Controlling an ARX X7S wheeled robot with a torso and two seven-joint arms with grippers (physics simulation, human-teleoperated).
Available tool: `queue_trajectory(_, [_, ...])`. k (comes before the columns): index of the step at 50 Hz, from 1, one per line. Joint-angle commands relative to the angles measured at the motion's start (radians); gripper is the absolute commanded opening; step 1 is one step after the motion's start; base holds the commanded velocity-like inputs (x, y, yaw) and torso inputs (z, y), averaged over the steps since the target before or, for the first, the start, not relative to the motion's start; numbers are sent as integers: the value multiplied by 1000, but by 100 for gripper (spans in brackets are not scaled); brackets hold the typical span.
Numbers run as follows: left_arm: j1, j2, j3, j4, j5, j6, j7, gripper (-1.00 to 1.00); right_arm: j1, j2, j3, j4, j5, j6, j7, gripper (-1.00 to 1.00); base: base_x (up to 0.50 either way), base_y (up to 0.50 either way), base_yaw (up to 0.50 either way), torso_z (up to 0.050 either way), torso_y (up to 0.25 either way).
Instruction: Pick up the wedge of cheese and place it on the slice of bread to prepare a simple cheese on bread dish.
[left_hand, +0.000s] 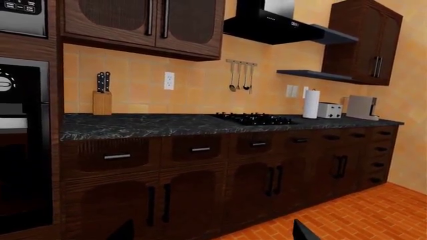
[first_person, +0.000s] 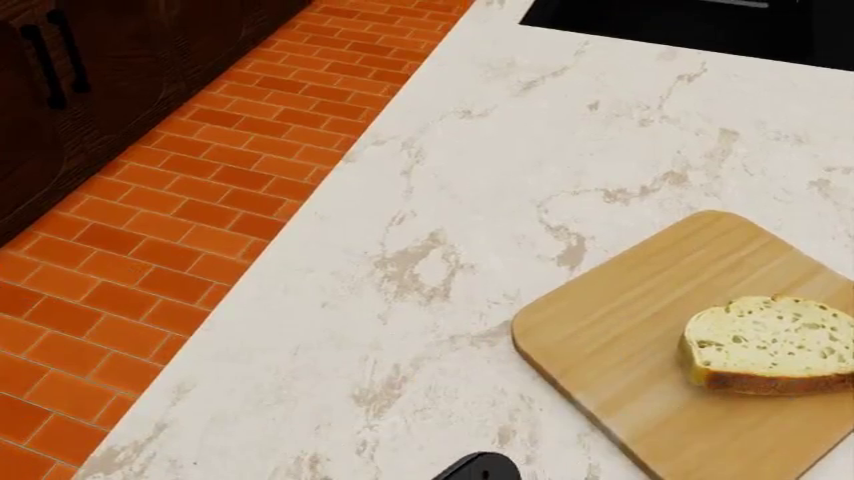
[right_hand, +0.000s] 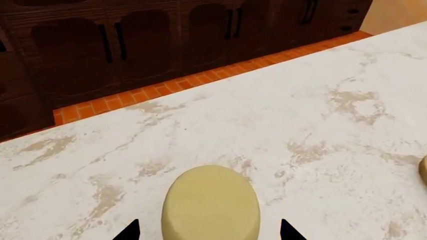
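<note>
The wedge of cheese (right_hand: 211, 202), a pale yellow rounded lump, lies on the white marble counter (right_hand: 300, 115) in the right wrist view. My right gripper (right_hand: 210, 232) is open, with one fingertip on each side of the cheese and a gap at both sides. The cheese is out of the head view. The slice of bread (first_person: 771, 345), with cream crumb and brown crust, lies on the wooden cutting board (first_person: 627, 330) at the right of the head view. My left gripper (left_hand: 213, 235) is open and empty, away from the counter, facing the dark kitchen cabinets.
A dark rounded robot part (first_person: 478, 467) shows at the bottom edge of the head view. The counter edge drops to an orange brick floor (first_person: 160, 250) on the left. A black sink or hob (first_person: 694, 25) lies at the far end. A tan edge (right_hand: 423, 170) shows in the right wrist view.
</note>
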Motion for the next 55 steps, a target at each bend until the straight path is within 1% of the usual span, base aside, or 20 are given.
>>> queue_trajectory(1, [9,-1,-5,0,-3,12,-1,100,-9,-31,18,38,37,4,-25,100,0,0,0,0,0])
queue_trajectory(32, [21,-9,5,-3,-6,39,-8,100,-46,-66,42,127,114,18,-88,100,0,0,0,0,0])
queue_trajectory(55, [31,-14,6,1,-9,57,-16,100,-86,-78,51,162,120,30,-110,100,0,0,0,0,0])
